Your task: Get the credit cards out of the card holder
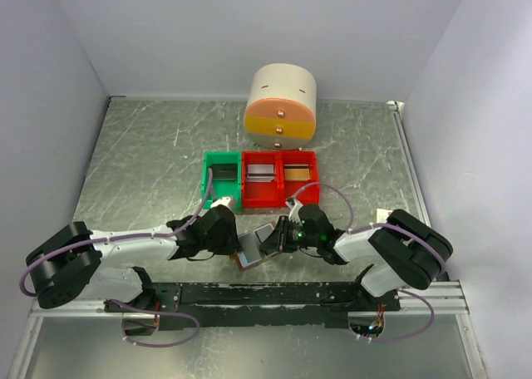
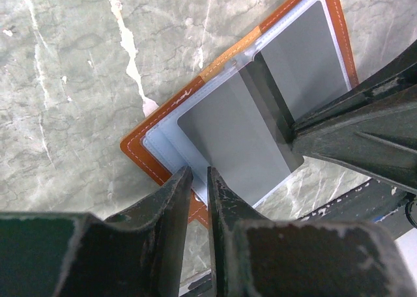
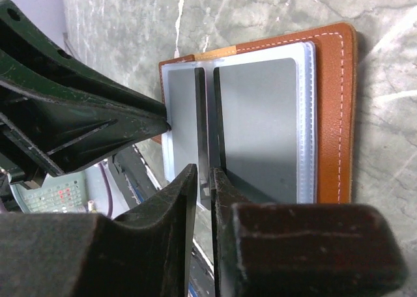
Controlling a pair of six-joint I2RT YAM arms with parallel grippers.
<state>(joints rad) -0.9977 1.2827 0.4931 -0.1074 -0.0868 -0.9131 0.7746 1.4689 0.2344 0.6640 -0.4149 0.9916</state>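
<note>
Well, on my left the left pincer [image 2: 200, 173] had its fingers drawn almost together. The brown border of the card holder [image 2: 159, 137] ran into the slit between them, so I took it as clamped on the holder's near corner. The holder lay open and flat on the table [image 2: 78, 82], close to the near edge and between the two arms. The grey credit cards [image 2: 228, 141] were tucked behind its clear sleeves.

On my right the right pincer [image 3: 204, 173] had come in at the middle fold. Its fingers left only a thin gap over the near edge of a leaf. I could not tell whether it had bitten a card, only the plastic, or nothing yet.

To do this step well, I judged the left should pin the holder firmly down. The right should catch the bare card edge alone, then draw straight along the sleeve's opening. Any tilt would likely drag the whole holder along.
</note>
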